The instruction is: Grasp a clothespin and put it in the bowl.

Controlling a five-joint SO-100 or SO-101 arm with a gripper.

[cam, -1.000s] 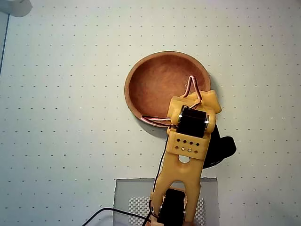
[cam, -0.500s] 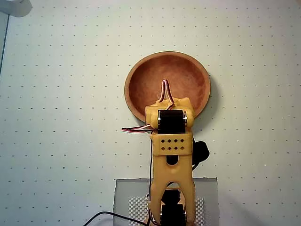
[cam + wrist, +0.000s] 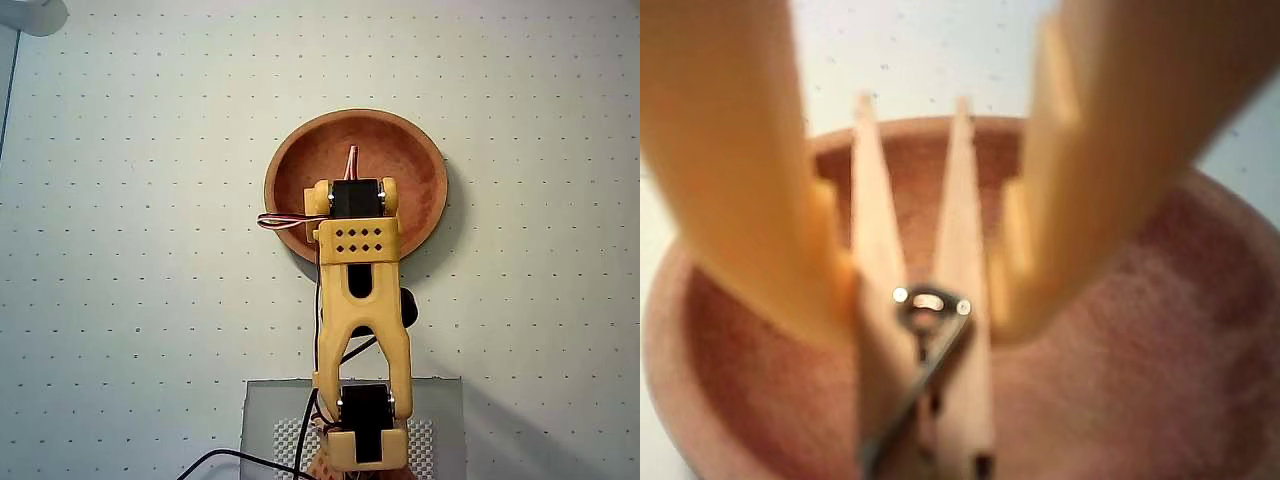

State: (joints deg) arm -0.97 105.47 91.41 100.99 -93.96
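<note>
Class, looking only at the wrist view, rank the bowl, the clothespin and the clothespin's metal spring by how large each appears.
1. The bowl, filling most of the frame.
2. The clothespin, held in the gripper; being far nearer the camera, it looks larger than it really is.
3. The metal spring, clearly smallest.

Count: 1 wooden bowl (image 3: 295,165), 12 o'clock of the arm base in the overhead view; 1 clothespin (image 3: 925,330), seen only in the wrist view; 1 yellow arm (image 3: 362,310); 1 gripper (image 3: 925,300), 2 fingers (image 3: 760,200); 1 dotted mat (image 3: 120,250)
</note>
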